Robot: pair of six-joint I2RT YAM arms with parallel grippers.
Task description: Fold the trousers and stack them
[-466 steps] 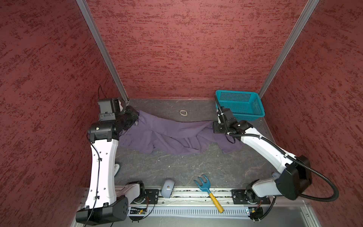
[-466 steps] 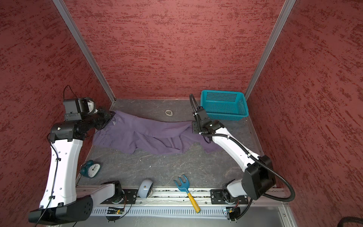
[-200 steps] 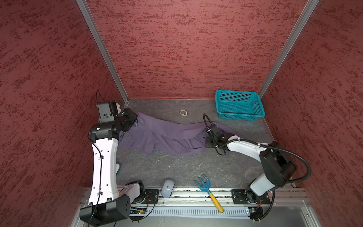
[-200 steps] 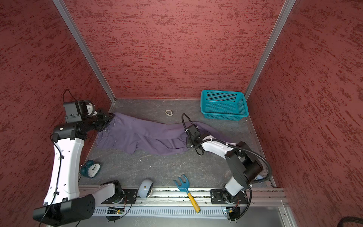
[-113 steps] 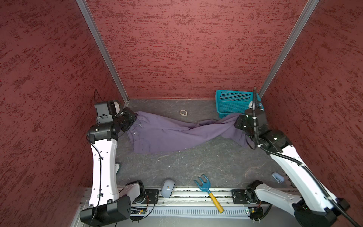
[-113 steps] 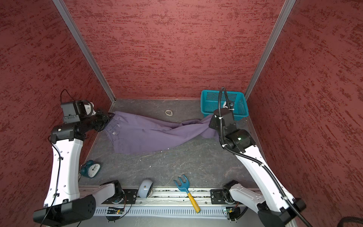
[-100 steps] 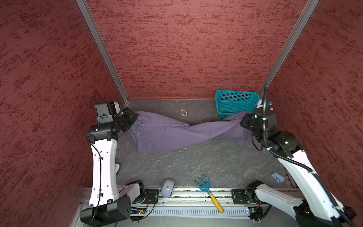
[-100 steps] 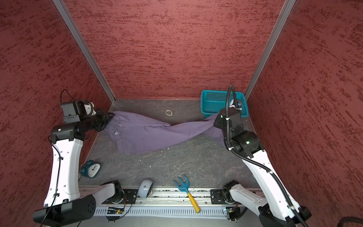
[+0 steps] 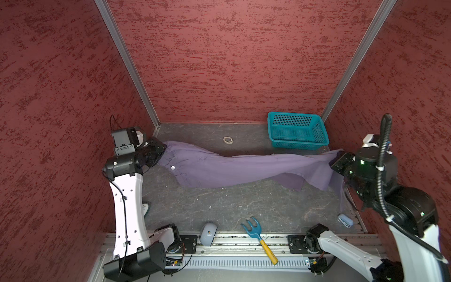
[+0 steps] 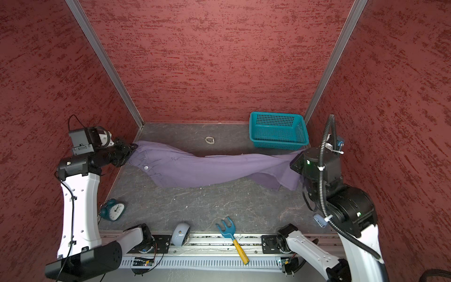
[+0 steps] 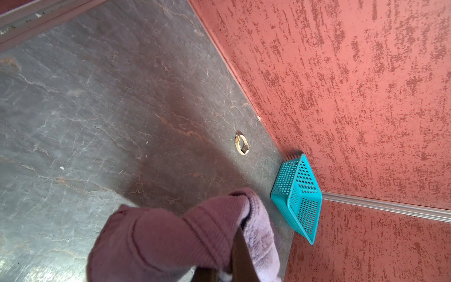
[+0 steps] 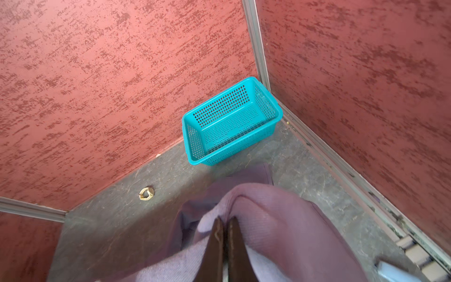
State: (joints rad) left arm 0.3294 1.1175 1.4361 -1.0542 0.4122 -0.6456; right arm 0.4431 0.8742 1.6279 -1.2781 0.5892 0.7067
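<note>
The trousers [image 9: 231, 168] are stretched across the table [image 9: 219, 207] between the two grippers, waist to the left and leg ends to the right. The waistband is clamped in the left gripper [image 9: 163, 150], whose jaws are closed on the cloth. A fold near one leg end is pinched in the right gripper [image 12: 225, 222], its jaws pressed tightly together. The other leg end is left hanging loose. The trousers are seen passing just in front of the basket [image 9: 296, 131]; whether the sagging middle touches the table cannot be told.
</note>
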